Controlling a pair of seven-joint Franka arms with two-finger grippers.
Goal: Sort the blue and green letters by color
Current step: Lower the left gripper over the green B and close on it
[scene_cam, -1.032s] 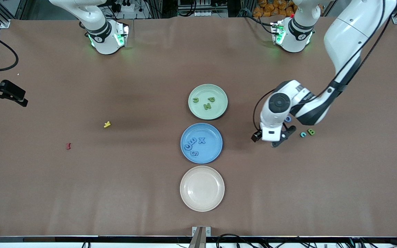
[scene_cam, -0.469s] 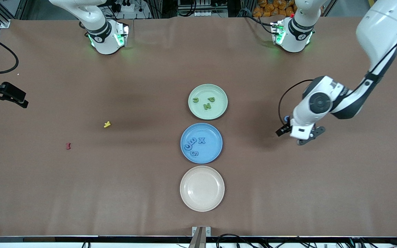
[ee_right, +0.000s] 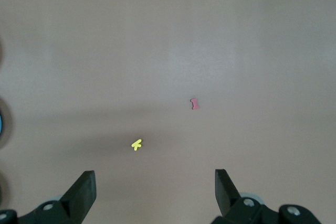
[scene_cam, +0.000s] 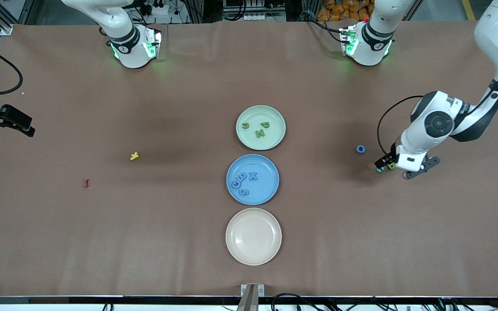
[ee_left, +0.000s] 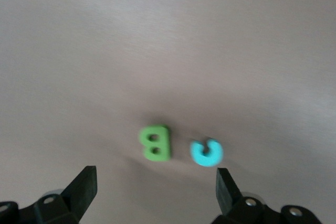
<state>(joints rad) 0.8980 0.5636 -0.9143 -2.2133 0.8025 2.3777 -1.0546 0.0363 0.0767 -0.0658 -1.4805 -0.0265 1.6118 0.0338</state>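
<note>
Green B [ee_left: 156, 143] beside blue c [ee_left: 206, 152], under left tool [ee_left: 155, 184], jaws apart: pickup pending, needs lowering; right tool [ee_right: 152, 190] waits, jaws apart.

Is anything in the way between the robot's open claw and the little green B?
Nothing visible. The left gripper hangs, jaws open, over the small green foam letter B, with only bare table between.

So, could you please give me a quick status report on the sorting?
Left tool open over green B and blue c. Right tool open, waiting. Blue O loose on table. Nothing in the way.
</note>
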